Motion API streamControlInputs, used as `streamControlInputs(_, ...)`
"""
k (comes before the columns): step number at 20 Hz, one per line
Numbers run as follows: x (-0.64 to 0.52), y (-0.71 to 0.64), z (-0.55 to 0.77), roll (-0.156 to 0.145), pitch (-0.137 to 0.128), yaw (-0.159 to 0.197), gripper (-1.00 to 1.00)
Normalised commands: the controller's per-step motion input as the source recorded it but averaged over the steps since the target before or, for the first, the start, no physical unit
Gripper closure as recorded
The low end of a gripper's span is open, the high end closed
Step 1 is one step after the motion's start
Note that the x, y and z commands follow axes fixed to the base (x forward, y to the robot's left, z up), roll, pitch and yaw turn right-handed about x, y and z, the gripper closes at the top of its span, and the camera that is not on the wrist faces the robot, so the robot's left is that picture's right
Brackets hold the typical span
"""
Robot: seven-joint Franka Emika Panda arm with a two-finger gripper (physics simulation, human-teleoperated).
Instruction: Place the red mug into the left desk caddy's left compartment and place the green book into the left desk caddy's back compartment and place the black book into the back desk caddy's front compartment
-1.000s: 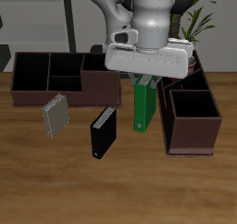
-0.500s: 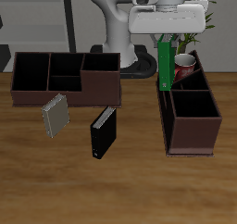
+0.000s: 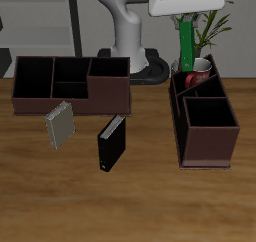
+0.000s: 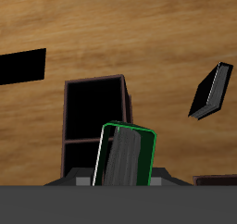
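Note:
My gripper (image 3: 186, 24) is shut on the top of the green book (image 3: 186, 48) and holds it upright in the air, slightly tilted, over the far end of the left desk caddy (image 3: 206, 146). The red mug (image 3: 199, 77) sits in that caddy's farthest-back compartment, just below the book. The black book (image 3: 110, 142) stands on the table in front of the back desk caddy (image 3: 108, 96). In the wrist view the green book (image 4: 125, 155) hangs between my fingers over a dark caddy compartment (image 4: 96, 80), with the black book (image 4: 211, 89) beyond.
A grey book (image 3: 60, 126) stands on the table beside the black book. A potted plant (image 3: 212, 26) stands behind the left caddy. The robot's base (image 3: 135, 61) is between the two caddies at the back.
My gripper has risen and carried the green book from the middle of the table toward the back, to above the left caddy near the red mug.

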Motion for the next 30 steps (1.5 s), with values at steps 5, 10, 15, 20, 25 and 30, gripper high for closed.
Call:
streamControlInputs(5,-0.46,0.23,-0.11,0.044,0.011,0.042,1.00)
streamControlInputs(10,-0.47,0.42,-0.22,0.108,-0.048,0.146,1.00)
streamControlInputs(15,-0.16,0.25,-0.26,0.066,-0.003,0.082,1.00)
streamControlInputs(20,0.03,0.04,0.00,0.013,-0.045,0.084,1.00)
streamControlInputs(25,0.14,0.03,0.01,0.000,-0.020,0.049,1.00)
streamControlInputs(30,0.23,-0.13,0.12,-0.065,-0.026,0.012,1.00)
